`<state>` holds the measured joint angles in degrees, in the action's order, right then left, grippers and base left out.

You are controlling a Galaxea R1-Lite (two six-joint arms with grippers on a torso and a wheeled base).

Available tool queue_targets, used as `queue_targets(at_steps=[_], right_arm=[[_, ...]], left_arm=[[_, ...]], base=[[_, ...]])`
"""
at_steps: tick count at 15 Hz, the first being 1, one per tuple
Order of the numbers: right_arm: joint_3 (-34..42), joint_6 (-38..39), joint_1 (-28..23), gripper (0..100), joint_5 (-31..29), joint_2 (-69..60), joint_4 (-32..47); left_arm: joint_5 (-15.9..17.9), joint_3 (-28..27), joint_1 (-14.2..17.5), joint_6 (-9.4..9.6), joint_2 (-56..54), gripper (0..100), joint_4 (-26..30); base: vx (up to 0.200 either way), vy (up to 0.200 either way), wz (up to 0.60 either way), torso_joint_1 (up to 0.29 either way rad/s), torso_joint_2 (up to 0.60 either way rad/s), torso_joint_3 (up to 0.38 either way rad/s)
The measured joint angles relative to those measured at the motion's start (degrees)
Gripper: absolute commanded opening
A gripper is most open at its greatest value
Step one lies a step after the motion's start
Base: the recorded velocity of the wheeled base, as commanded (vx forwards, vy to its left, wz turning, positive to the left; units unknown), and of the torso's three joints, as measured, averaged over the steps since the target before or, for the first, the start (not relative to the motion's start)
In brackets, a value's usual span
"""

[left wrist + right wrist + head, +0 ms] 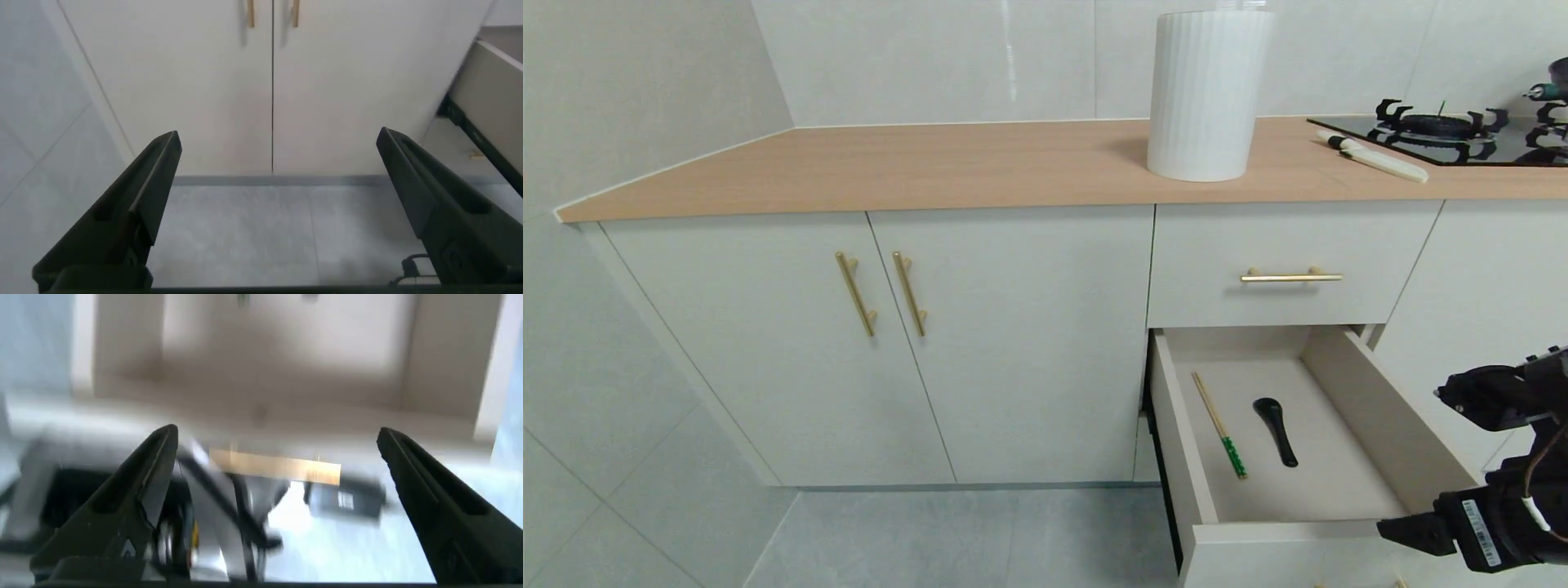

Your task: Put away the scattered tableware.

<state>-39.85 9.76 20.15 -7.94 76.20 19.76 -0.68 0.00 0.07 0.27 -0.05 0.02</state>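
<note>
Right gripper (pixel 276 434), jaws spread wide, sits at five o'clock by the open drawer (pixel 1174 408) front. Left gripper (pixel 276 135) is spread too, empty. Chopsticks (pixel 1219 425) and black spoon (pixel 1276 431) lie inside, apart. At two o'clock a white knife (pixel 1376 157) waits on the counter (pixel 931 163). Shut the drawer now and it's likely stranded!

A: Any readable text or numbers?
B: None. The white sticker (pixel 1476 532) on the right arm (pixel 1515 523) has barcode-like lines and small print, too small to read.
A: Right wrist view?
B: There's a pale label (pixel 344 500) on a dark block. It's blurred and unreadable.
A: Markings on the tableware?
B: There's a green band at one end of the chopsticks (pixel 1218 426) in the drawer. Can't tell pattern from lettering.
</note>
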Motion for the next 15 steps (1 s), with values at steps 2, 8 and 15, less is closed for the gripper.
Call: queue_targets(at_steps=[2, 8, 15], right_arm=[[-0.37, 0.00, 1.45, 100, 1.05, 1.48, 1.28], [0.09, 0.41, 2.74, 100, 1.80, 9.92, 1.39], [0.24, 2.71, 2.41, 100, 1.27, 15.77, -1.49]], left_arm=[[0.02, 0.00, 0.00, 0.00, 0.02, 100, -0.02], [0.00, 0.00, 0.02, -0.02, 0.00, 100, -0.02], [0.00, 0.00, 0.02, -0.02, 0.00, 100, -0.02]], base=[[0.000, 0.000, 0.00, 0.000, 0.00, 0.000], [0.000, 0.000, 0.00, 0.000, 0.00, 0.000], [0.000, 0.000, 0.00, 0.000, 0.00, 0.000]])
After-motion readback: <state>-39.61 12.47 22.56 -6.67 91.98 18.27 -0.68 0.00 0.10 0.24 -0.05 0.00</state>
